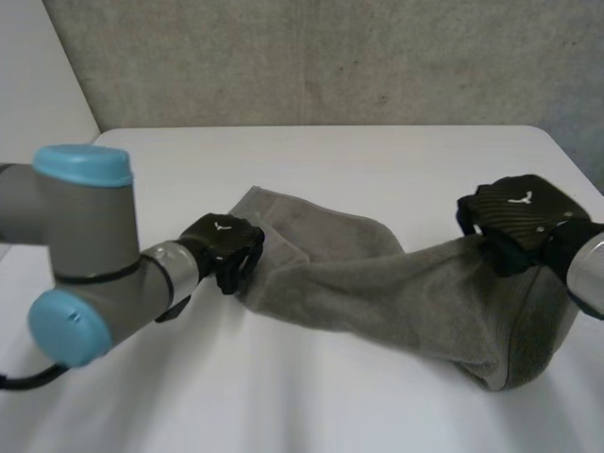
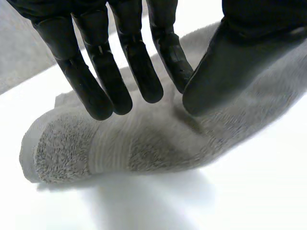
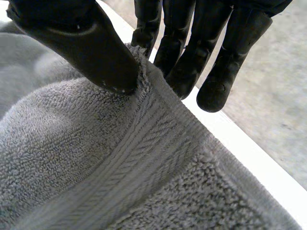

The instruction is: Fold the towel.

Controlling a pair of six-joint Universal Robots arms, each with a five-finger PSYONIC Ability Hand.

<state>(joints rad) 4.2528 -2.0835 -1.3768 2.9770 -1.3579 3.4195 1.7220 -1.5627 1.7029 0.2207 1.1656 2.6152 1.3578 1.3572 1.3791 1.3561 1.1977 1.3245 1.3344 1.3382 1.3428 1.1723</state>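
Observation:
A grey towel (image 1: 377, 283) lies bunched in a long roll across the white table (image 1: 330, 160), stretched between my two hands. My left hand (image 1: 222, 247) is at its left end. In the left wrist view the left hand (image 2: 120, 57) has its straight fingers and thumb (image 2: 211, 76) closed together on a fold of the towel (image 2: 144, 143). My right hand (image 1: 517, 212) holds the towel's right end off the table, and the cloth droops under it. In the right wrist view the right hand's thumb (image 3: 96, 48) pinches the towel's banded edge (image 3: 120, 167) against the fingers (image 3: 225, 62).
A grey wall (image 1: 330, 57) runs behind the table's far edge. The table's right edge (image 3: 249, 148) passes beyond my right hand, with grey floor beyond it. Bare table lies in front of and behind the towel. My left arm's grey joints (image 1: 85, 255) stand at the near left.

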